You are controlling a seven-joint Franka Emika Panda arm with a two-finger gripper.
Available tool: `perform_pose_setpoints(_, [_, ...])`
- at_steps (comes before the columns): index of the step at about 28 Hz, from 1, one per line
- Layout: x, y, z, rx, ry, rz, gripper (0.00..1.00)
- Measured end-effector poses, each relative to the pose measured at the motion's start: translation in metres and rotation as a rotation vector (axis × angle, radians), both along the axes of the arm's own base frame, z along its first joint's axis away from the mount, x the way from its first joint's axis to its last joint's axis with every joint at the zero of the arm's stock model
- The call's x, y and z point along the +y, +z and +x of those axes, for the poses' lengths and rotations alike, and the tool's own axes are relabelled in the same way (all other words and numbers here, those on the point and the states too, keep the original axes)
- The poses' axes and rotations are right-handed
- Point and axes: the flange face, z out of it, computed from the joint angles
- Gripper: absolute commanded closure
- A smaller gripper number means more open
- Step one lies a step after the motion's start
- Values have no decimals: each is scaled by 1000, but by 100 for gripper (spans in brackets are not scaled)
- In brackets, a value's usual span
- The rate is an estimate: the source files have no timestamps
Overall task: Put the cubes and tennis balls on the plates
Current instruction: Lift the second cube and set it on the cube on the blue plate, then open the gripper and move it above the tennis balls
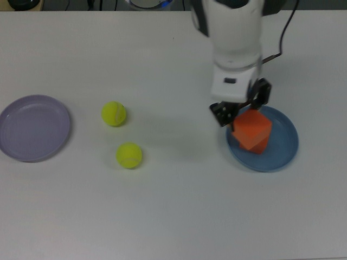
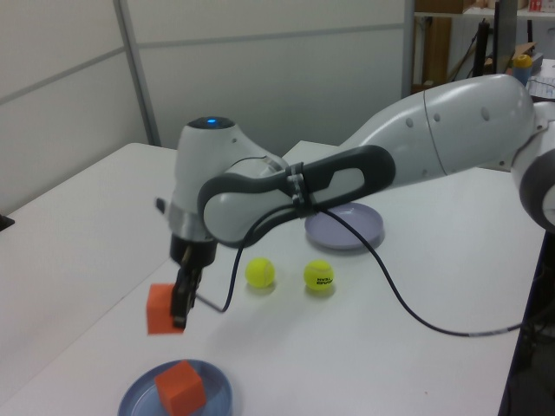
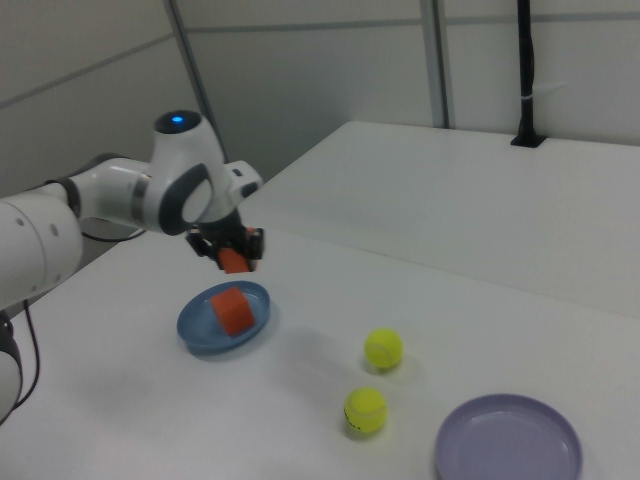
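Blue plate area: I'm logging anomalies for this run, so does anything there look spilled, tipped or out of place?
Nothing stands out. One orange cube sits inside the blue plate. The gripper holds the second cube in the air above the plate. Both tennis balls rest on the table, and the purple plate holds nothing.

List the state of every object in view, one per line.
gripper: shut on the held cube
held cube: lifted, above the blue plate
other cube: resting on the blue plate
blue plate: holds one cube
purple plate: empty
tennis balls: loose on the table
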Motion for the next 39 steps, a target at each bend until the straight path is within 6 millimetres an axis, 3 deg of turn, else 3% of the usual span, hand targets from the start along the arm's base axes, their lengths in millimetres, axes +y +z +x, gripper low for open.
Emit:
perform_pose_setpoints(4, [38,-3,-26,6,0,-24,100])
perform_pose_setpoints(8, [55,-13,-39,11,-6,-58,100])
perform_pose_setpoints(17, [56,-48,-35,37,-21,-108,100])
perform_pose_setpoints(29, [57,-58,-34,49,-20,-117,100])
perform_pose_setpoints(30, [57,-60,-34,51,-20,-119,91])
perform_pose_setpoints(33, [57,-68,-34,57,-17,-129,78])
perform_pose_setpoints(34, [57,-70,-34,56,-15,-135,54])
perform_pose_setpoints(35, [57,-70,-33,53,-14,-137,1])
perform_pose_setpoints(39, [57,-69,-33,50,-21,-140,0])
